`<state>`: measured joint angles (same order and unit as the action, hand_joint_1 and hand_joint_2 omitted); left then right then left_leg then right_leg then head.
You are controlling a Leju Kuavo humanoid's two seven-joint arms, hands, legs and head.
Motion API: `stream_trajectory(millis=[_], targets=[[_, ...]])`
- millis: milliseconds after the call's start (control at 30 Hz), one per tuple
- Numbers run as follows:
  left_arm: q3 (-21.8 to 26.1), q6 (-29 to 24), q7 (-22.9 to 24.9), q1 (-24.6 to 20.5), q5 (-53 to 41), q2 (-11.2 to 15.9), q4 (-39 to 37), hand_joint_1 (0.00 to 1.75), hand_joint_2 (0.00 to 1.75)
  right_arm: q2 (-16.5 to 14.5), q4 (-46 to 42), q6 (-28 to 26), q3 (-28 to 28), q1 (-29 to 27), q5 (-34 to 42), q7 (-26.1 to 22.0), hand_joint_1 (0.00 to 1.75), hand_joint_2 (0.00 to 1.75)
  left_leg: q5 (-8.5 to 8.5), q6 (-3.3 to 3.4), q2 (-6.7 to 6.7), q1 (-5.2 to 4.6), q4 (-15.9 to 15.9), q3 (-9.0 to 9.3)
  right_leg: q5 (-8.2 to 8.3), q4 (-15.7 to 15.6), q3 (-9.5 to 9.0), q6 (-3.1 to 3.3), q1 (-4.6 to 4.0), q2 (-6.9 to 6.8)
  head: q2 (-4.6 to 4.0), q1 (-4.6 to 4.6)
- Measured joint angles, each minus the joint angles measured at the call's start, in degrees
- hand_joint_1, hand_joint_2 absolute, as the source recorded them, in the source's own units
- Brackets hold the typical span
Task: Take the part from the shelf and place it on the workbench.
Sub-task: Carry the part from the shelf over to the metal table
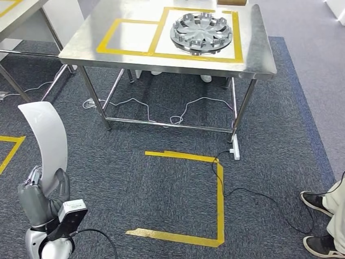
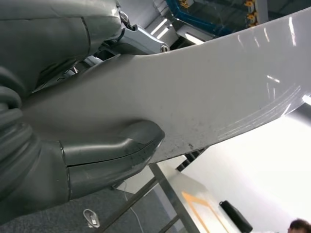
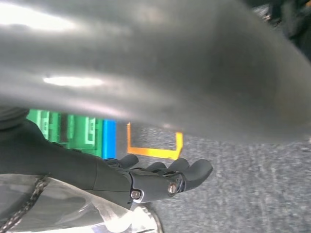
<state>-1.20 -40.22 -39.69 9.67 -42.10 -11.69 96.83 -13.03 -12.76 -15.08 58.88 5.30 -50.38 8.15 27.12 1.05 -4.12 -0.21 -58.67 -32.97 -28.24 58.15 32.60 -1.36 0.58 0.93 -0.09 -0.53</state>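
The left hand has the part, a curved white panel, clamped low at its near end, and the panel rises upright out of the grip, its long axis running up and arching slightly away over the carpet. From the left wrist view the thick grey thumb presses flat on the panel's pale face, darker fingers on the far side, so that's a firm hold across the narrow width. The workbench lies ahead and off to the right of that hand, well apart, with carpet and a yellow taped floor outline between. On the steel top there are two yellow taped squares: the right one carries a silver wheel cover, and the left taped square looks free, and it's the nearer one to the loaded arm, so I'd judge that the likely drop spot. The right hand shows in its own wrist view, dark fingers stretched out fairly straight and close together with nothing between them, hanging over the carpet. A person's shoes sit at the right edge of the floor. The carry is under way, with the placing not yet done.
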Motion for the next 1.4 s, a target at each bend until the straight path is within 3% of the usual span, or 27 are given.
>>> stream_trajectory(millis=[133, 167, 233, 267, 300, 333, 400, 500, 567, 633, 700, 767, 800, 833, 900, 933, 967, 1000, 1067, 1100, 1133, 1167, 1200, 1267, 1300, 1333, 1400], targets=[[0.0, 0.0, 0.0, 0.0, -0.2, 0.0, 0.0, 1.75, 1.75, 0.0, 0.0, 0.0, 0.1, 0.0, 0.1, 0.0, 0.0, 0.0, -0.07, -0.15, -0.02, 0.08, 0.0, 0.02, 0.03, 0.1, 0.03, 0.13, -0.08, 0.0, 0.0, 0.1], [0.0, 0.0, 0.0, 0.0, -0.3, 0.1, 0.0, 1.75, 1.75, 0.0, 0.0, 0.1, 0.2, -0.1, 0.1, 0.1, 0.0, 0.0, 0.88, -0.51, 0.67, 0.13, -1.4, -0.51, 0.05, 0.0, -0.16, 0.47, 0.01, -0.19, 0.0, -0.05], [0.0, 0.0, 0.0, 0.0, -1.5, 0.3, -0.1, 1.75, 1.75, 0.0, 0.0, 0.2, 0.6, -0.2, 0.1, 0.2, 0.0, 0.0, 3.96, -1.42, 2.46, 0.35, -9.9, -4.52, -0.66, -0.4, -0.86, 1.31, 0.11, -0.86, 0.01, -0.37], [0.0, 0.0, 0.0, 0.0, -2.1, 0.4, -0.1, 1.75, 1.75, 0.0, 0.0, 0.3, 0.8, -0.3, 0.1, 0.2, 0.0, 0.0, 4.65, -1.76, 3.37, 0.44, -13.1, -5.99, -1.13, -0.5, -1.29, 1.67, 0.17, -1.27, 0.01, -0.52], [0.0, 0.0, 0.0, 0.1, -2.6, 0.5, -0.1, 1.75, 1.75, 0.0, 0.0, 0.3, 0.9, -0.4, 0.1, 0.2, 0.0, 0.0, 3.67, -1.69, 3.6, 0.49, -13.6, -6.26, -1.73, -0.6, -1.77, 1.71, 0.09, -1.54, 0.01, -0.5], [0.0, 0.0, 0.0, 0.1, -2.7, 0.5, -0.1, 1.75, 1.75, 0.0, 0.0, 0.3, 1.0, -0.4, 0.0, 0.3, 0.0, 0.0, 1.49, -1.33, 3.74, 0.42, -9.7, -4.35, -2.11, -0.6, -2.25, 1.61, 0.07, -1.76, 0.0, -0.5], [0.0, 0.0, -0.1, 0.0, -2.8, 0.6, -0.1, 1.75, 1.75, 0.0, 0.0, 0.4, 1.1, -0.4, 0.0, 0.3, 0.0, 0.0, -0.1, -0.47, 4.32, 0.02, -2.8, -0.83, -2.93, -0.6, -3.14, 1.1, -0.08, -2.08, 0.01, -0.51], [-0.1, 0.0, -0.2, 0.1, -2.7, 0.6, -0.1, 1.75, 1.75, 0.0, 0.0, 0.9, 1.1, -0.2, -0.1, 0.1, 0.0, 0.0, 1.29, 0.62, 4.32, -0.29, 0.5, 0.95, -3.01, -1.0, -4.47, -0.3, -0.08, -2.45, 0.01, -0.58], [-0.1, 0.0, -0.2, 0.2, -2.6, 0.7, -0.1, 1.75, 1.75, 0.0, 0.0, 1.2, 1.1, 0.0, -0.2, 0.5, 0.0, 0.0, 1.44, 1.29, 3.96, -0.01, 1.5, 2.52, -2.64, 0.8, -4.45, -1.04, -0.04, -2.27, 0.01, -0.35], [-0.2, 0.0, -0.3, 0.1, -2.6, 0.7, -0.1, 1.75, 1.75, 0.0, 0.0, 1.4, 1.1, 0.1, -0.2, 0.9, 0.0, 0.0, 2.05, 1.72, 3.87, 0.18, 2.2, 4.3, -3.18, 6.6, -0.6, -1.25, 0.04, -1.56, 0.0, 0.02], [-0.3, 0.0, -0.3, 0.1, -2.7, 0.7, -0.1, 1.75, 1.75, 0.0, 0.0, 1.5, 1.2, 0.0, -0.1, 0.7, 0.0, 0.0, 3.28, 1.89, 3.74, 0.19, 2.3, 5.66, -5.34, 13.4, 5.3, -1.53, 0.1, -1.11, 0.0, 0.2], [-0.4, 0.0, -0.3, 0.1, -2.7, 0.7, -0.1, 1.75, 1.75, 0.1, 0.0, 1.6, 1.2, -0.4, 0.1, 0.8, 0.0, 0.0, 4.9, 1.84, 3.43, 0.21, 2.4, 7.53, -7.73, 15.1, 9.26, -1.84, 0.1, -1.05, 0.0, 0.25], [-0.4, 0.0, -0.3, 0.2, -2.7, 0.7, -0.1, 1.75, 1.75, 0.1, 0.0, 1.6, 1.2, -0.6, 0.3, 0.8, 0.0, 0.0, 5.89, 1.74, 3.26, 0.23, 2.5, 8.77, -7.54, 13.4, 10.05, -1.84, 0.11, -1.06, 0.0, 0.25], [-0.5, 0.0, -0.3, 0.2, -2.7, 0.7, -0.1, 1.75, 1.75, 0.1, 0.0, 1.8, 1.3, -0.8, 0.5, 0.9, 0.0, 0.0, 7.04, 1.6, 3.14, 0.24, 2.5, 10.12, -5.58, 10.4, 10.37, -1.73, 0.11, -1.07, 0.0, 0.27], [-0.6, 0.0, -0.3, 0.6, -2.8, 0.7, -0.1, 1.75, 1.75, 0.1, 0.0, 2.1, 1.7, -1.3, 1.2, 0.7, 0.0, 0.0, 9.53, 1.15, 2.96, 0.19, 2.6, 12.59, 2.09, 4.7, 10.11, -1.15, -0.05, -1.16, 0.0, 0.28], [-0.8, 0.0, -0.3, 0.8, -3.0, 0.7, -0.1, 1.75, 1.75, 0.1, 0.0, 2.3, 1.9, -1.4, 1.5, 0.5, 0.0, 0.0, 10.59, 0.79, 2.9, 0.24, 2.9, 13.66, 4.78, 3.3, 9.67, -0.73, -0.28, -1.17, 0.0, 0.22], [-0.9, 0.0, -0.3, 0.9, -3.1, 0.7, 0.0, 1.75, 1.75, 0.1, 0.0, 2.3, 2.1, -1.4, 1.7, 0.3, 0.0, 0.0, 11.18, 0.4, 2.85, 0.34, 3.2, 14.7, 5.79, 3.0, 9.03, -0.23, -0.56, -1.18, 0.0, 0.23], [-1.1, 0.0, -0.3, 0.9, -3.2, 0.7, 0.1, 1.75, 1.75, 0.1, 0.0, 2.3, 2.2, -1.2, 1.8, 0.4, 0.0, 0.0, 10.95, 0.0, 2.81, 0.47, 2.9, 15.27, 4.6, 3.1, 8.13, 0.26, -0.8, -1.14, 0.0, 0.24], [-1.5, 0.0, -0.3, 0.7, -3.4, 0.7, 0.3, 1.75, 1.75, 0.2, -0.1, 2.3, 2.3, -0.8, 1.9, 0.8, 0.0, 0.0, 8.06, -0.61, 3.04, 0.64, -2.3, 13.6, 2.9, 2.3, 5.76, 1.08, -0.68, -1.01, 0.01, 0.26], [-1.6, 0.0, -0.3, 0.5, -3.5, 0.7, 0.3, 1.75, 1.75, 0.2, -0.1, 2.3, 2.4, -0.7, 1.8, 0.7, 0.0, 0.0, 6.46, -0.87, 3.2, 0.65, -6.8, 11.04, 2.07, 1.7, 4.26, 1.38, -0.44, -0.99, 0.02, 0.15], [-1.7, 0.0, -0.3, 0.5, -3.5, 0.7, 0.4, 1.75, 1.75, 0.2, -0.1, 2.3, 2.5, -0.6, 1.8, 0.5, 0.0, 0.0, 5.99, -1.14, 3.37, 0.69, -11.3, 7.84, 1.19, 1.0, 2.55, 1.58, -0.18, -0.98, 0.02, 0.04], [-1.7, 0.0, -0.3, 0.4, -3.5, 0.7, 0.4, 1.75, 1.75, 0.3, -0.1, 2.3, 2.6, -0.6, 1.7, 0.3, 0.0, 0.0, 7.07, -1.42, 3.48, 0.75, -14.6, 4.62, 0.24, 0.4, 0.8, 1.69, -0.02, -0.99, 0.02, -0.06], [-1.7, 0.0, -0.3, 0.5, -3.4, 0.7, 0.4, 1.75, 1.75, 0.3, -0.1, 2.3, 2.6, -0.6, 1.6, 0.2, 0.0, 0.0, 9.46, -1.66, 3.51, 0.83, -16.5, 1.75, -0.74, -0.2, -1.0, 1.69, 0.12, -0.93, 0.02, -0.08], [-1.6, 0.0, -0.3, 0.5, -3.1, 0.7, 0.4, 1.75, 1.75, 0.2, -0.1, 2.1, 2.7, -0.8, 1.3, 0.1, 0.0, 0.0, 14.73, -2.01, 3.55, 0.94, -16.5, -2.84, -2.95, -1.2, -4.72, 1.39, 0.48, -0.63, 0.02, -0.07], [-1.6, 0.0, -0.3, 0.6, -2.9, 0.7, 0.4, 1.75, 1.75, 0.3, -0.1, 2.0, 2.7, -0.9, 1.1, 0.1, 0.0, 0.0, 15.44, -2.06, 3.58, 0.96, -15.0, -4.57, -4.13, -1.5, -6.52, 1.19, 0.71, -0.47, 0.02, -0.09], [-1.6, 0.0, -0.3, 0.7, -2.8, 0.7, 0.4, 1.75, 1.75, 0.3, -0.1, 1.8, 2.7, -1.0, 0.9, 0.1, 0.0, 0.0, 13.71, -2.05, 3.62, 0.97, -12.6, -5.98, -5.32, -1.7, -8.27, 0.94, 0.93, -0.34, 0.02, -0.1], [-1.6, 0.0, -0.3, 1.1, -2.5, 0.8, 0.4, 1.75, 1.75, 0.3, -0.1, 1.6, 2.7, -1.1, 0.7, 0.1, 0.0, 0.0, 3.43, -1.86, 3.64, 1.01, -6.7, -8.0, -7.79, -1.8, -11.46, 0.32, 1.09, 0.07, 0.02, -0.36]])
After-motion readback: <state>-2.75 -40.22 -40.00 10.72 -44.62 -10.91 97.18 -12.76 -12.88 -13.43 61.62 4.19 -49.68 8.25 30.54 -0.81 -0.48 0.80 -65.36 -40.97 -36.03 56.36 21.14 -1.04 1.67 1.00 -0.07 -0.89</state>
